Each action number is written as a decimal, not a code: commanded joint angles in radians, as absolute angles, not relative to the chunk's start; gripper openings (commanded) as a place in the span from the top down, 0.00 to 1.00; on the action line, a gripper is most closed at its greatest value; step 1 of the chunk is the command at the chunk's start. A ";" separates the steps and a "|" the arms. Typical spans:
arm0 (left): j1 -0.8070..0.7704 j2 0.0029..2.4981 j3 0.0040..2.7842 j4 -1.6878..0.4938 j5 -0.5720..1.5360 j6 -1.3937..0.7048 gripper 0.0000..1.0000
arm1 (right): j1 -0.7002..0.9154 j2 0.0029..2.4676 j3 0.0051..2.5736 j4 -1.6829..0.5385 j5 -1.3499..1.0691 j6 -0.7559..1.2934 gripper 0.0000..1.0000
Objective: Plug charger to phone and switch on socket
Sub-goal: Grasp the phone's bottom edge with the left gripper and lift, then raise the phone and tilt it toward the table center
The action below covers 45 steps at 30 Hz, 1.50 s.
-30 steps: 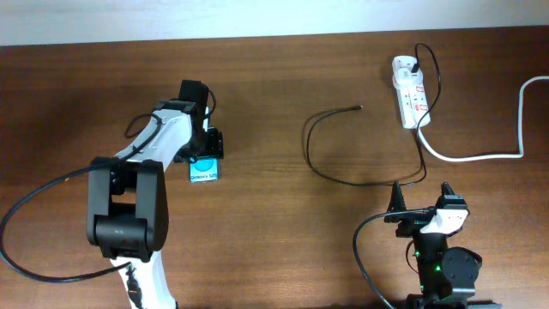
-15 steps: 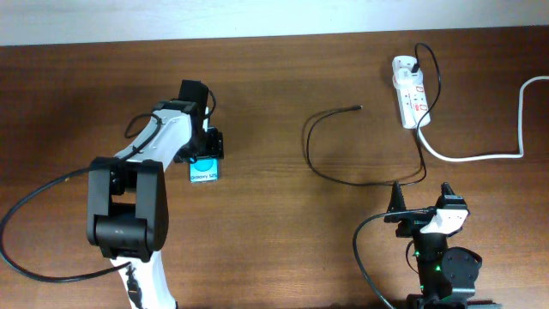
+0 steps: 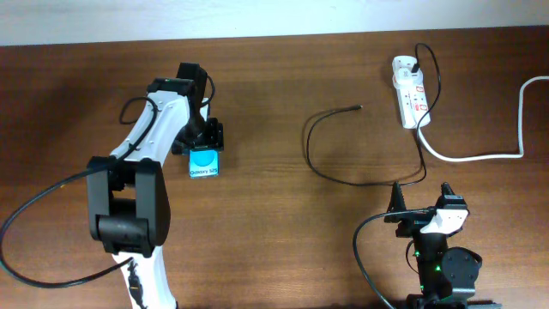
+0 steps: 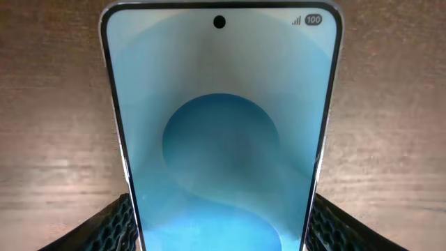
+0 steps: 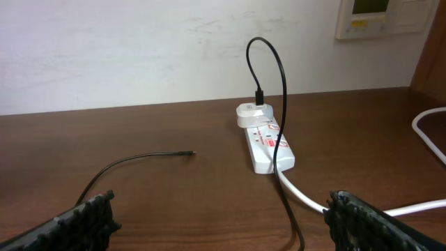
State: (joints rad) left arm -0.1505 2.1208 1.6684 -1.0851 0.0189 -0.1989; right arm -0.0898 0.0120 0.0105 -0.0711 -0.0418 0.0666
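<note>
— Left jaws, then: how set?
— Closed on the phone [image 4: 221, 125], ribbed pads [image 4: 104, 226] pressed against its two long edges near the lower end.
— Look of the phone?
— Slim, silver-edged, screen up. Cyan wallpaper, pale at the rim, with a deeper blue disc in the middle. Punch-hole camera at top centre, "100" in the corner. From overhead, a small bright blue rectangle with a white strip at its near end.
— Whereabouts?
— Over the left half of the table [image 3: 274, 240], well apart from the charger [image 3: 309, 146] and the socket [image 3: 410, 101]. Resting or raised: cannot tell.
— Left arm [image 3: 141, 154]?
— Stretched away from its base at the near edge, wrist tipped down right above the phone.
— Right jaws?
— Spread wide, fingers [image 5: 83, 223] at the frame corners, gripping nothing. Aimed at the socket from the near right of the table, right arm [image 3: 437, 227] folded low.
— Charger?
— Looped black on the wood, far end plugged in at the socket, tip lying free.
</note>
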 commanded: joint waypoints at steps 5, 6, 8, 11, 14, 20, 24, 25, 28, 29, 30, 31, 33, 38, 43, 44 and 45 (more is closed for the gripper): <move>-0.149 1.843 1.694 -1.157 0.091 -0.202 0.69 | -0.084 0.006 0.006 -0.076 -0.044 0.060 0.02; -0.151 1.822 1.694 -1.165 0.094 -0.213 0.70 | -0.084 0.006 0.006 -0.076 -0.044 0.060 0.02; -0.170 1.786 1.694 -1.180 0.141 -0.218 0.70 | -0.084 0.006 0.006 -0.076 -0.044 0.059 0.02; -0.216 1.753 1.694 -1.204 0.186 -0.248 0.70 | -0.084 0.006 0.006 -0.076 -0.044 0.060 0.02; -0.249 1.750 1.694 -1.224 0.226 -0.305 0.71 | -0.084 0.006 0.006 -0.076 -0.044 0.060 0.02; -0.258 1.750 1.694 -1.236 0.405 -0.413 0.73 | -0.084 0.006 0.006 -0.076 -0.044 0.059 0.02; -0.257 1.750 1.694 -1.237 0.505 -0.469 0.73 | -0.084 0.006 0.006 -0.076 -0.044 0.059 0.02; -0.258 1.750 1.694 -1.241 0.526 -0.486 0.73 | -0.084 0.006 0.006 -0.076 -0.044 0.059 0.02; -0.257 1.750 1.694 -1.246 0.618 -0.552 0.73 | -0.084 0.006 0.006 -0.076 -0.044 0.059 0.02; -0.257 1.750 1.694 -1.246 0.626 -0.575 0.73 | -0.084 0.006 0.006 -0.076 -0.044 0.059 0.02; -0.257 1.750 1.694 -1.246 0.626 -0.593 0.73 | -0.084 0.006 0.006 -0.076 -0.044 0.060 0.02; -0.257 1.750 1.694 -1.240 0.638 -0.622 0.72 | -0.084 0.006 0.006 -0.076 -0.044 0.060 0.02; -0.257 1.750 1.694 -1.237 0.678 -0.630 0.72 | -0.084 0.006 0.006 -0.076 -0.044 0.059 0.02; -0.245 1.750 1.694 -1.235 0.794 -0.674 0.71 | -0.084 0.006 0.006 -0.076 -0.044 0.060 0.02; -0.200 1.750 1.694 -1.236 0.894 -0.701 0.72 | -0.084 0.006 0.006 -0.076 -0.044 0.060 0.02; -0.198 1.750 1.694 -1.235 0.894 -0.717 0.71 | -0.084 0.006 0.006 -0.076 -0.044 0.060 0.01; -0.198 1.750 1.694 -1.231 0.895 -0.728 0.71 | -0.084 0.006 0.006 -0.076 -0.044 0.060 0.02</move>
